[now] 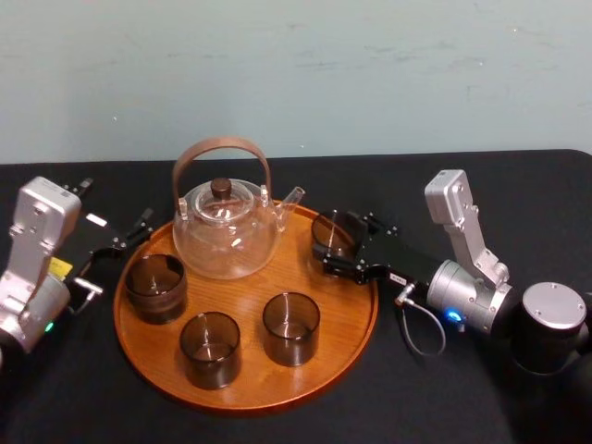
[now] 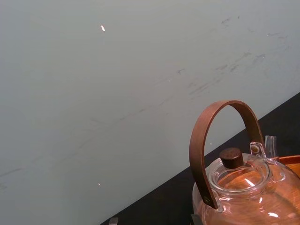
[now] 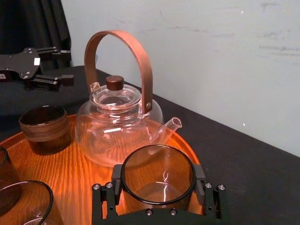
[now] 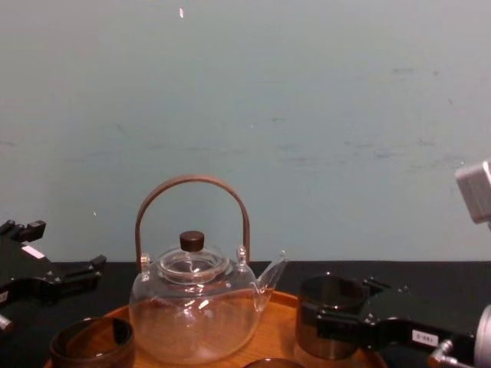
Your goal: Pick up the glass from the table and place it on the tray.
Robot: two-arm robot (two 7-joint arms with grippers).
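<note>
So the right gripper [image 1: 340, 242] is clamped on the glass [image 3: 158, 173] at the tray's [image 1: 250, 372] right edge. Its white sticker [image 4: 422, 336] is unreadable, and the left gripper [image 1: 117, 253] is parked wide open.

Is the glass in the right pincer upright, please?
Upright: the glass stands rim-up in the right pincer at the tray rim; left pincer idle.

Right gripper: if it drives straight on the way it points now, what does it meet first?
The teapot, most likely its spout: the right gripper, clasping the glass at the tray's right edge, points straight at it. Gap unclear. Left gripper sits beside the tray.
</note>
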